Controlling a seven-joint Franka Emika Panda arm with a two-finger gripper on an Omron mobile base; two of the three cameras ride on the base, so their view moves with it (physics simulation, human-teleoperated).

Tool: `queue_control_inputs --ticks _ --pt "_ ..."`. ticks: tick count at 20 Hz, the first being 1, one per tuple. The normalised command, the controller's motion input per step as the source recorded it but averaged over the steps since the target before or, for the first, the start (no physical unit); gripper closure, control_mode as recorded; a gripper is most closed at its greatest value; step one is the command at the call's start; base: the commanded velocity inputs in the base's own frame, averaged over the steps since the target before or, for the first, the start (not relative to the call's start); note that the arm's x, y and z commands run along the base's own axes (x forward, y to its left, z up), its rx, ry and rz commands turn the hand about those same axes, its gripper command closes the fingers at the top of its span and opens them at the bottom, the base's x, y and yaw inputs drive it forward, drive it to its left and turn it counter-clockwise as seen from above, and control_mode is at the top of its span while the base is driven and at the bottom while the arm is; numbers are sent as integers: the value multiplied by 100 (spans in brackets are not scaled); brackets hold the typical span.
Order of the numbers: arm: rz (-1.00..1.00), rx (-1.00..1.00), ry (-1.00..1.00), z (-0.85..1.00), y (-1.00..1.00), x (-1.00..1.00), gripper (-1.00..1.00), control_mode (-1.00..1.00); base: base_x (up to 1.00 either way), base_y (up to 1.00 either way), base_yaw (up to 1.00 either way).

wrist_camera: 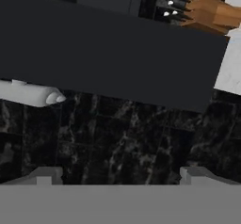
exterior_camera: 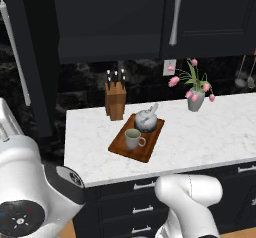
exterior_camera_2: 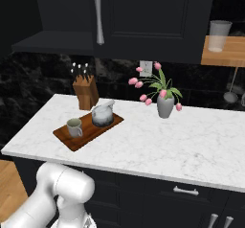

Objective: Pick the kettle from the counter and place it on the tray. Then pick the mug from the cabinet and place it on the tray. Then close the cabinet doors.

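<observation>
Gripper [wrist_camera: 120, 173] wide open — facing cabinet door [wrist_camera: 113, 53].

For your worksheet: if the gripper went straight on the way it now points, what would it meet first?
Probably the black marbled backsplash wall, which lies dead ahead between the spread fingertips. The open cabinet door and its silver handle sit just off that line; depth is unclear.

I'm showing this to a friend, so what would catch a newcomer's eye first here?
Probably the tray on the white counter, with the kettle and mug standing on it. Next, the pink flowers in a grey vase to its right, then the knife block behind the tray.
</observation>
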Motion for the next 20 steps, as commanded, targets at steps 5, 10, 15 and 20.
queue_control_inputs --ticks 5,10,15,20 --pt "-8 9 0 -2 13 7 -100 -100 0 0 0" --pt "-8 19 2 -11 24 -1 -100 -100 0 0 0" --pt "-9 28 0 -14 4 15 -100 -100 0 0 0" --pt "-12 29 0 -13 23 14 -100 -100 0 0 0"
